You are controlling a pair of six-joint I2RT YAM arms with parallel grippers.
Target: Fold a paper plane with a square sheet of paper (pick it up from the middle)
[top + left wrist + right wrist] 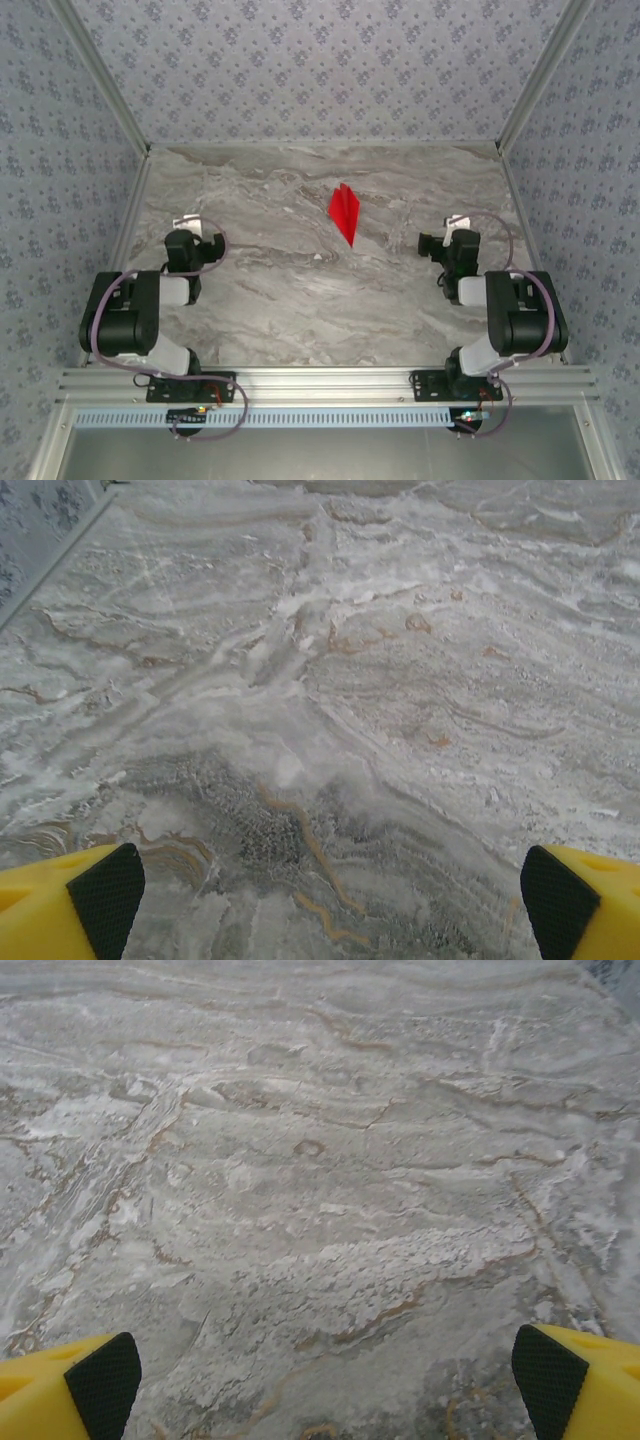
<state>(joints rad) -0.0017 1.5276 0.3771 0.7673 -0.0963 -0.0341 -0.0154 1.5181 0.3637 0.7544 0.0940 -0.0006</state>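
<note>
The bright red paper plane (pixel 345 213) lies flat on the grey marble table (pixel 300 300) a little behind its middle, its sharp point toward the near edge and its layered wings spread toward the back. My left gripper (pixel 188 226) is moving, well to the left of it, over the marble in front of its base. My right gripper (pixel 452 228) is moving, well to the right. In each wrist view the yellow fingers with black pads (pixel 105 895) (pixel 548 1380) stand wide apart over bare marble, with nothing between them. No flat square sheet is in view.
Patterned walls and aluminium posts (pixel 100 75) close in the table on the left, back and right. An aluminium rail (pixel 320 385) with both arm bases runs along the near edge. The left wall's foot (pixel 45 560) appears in the left wrist view's corner.
</note>
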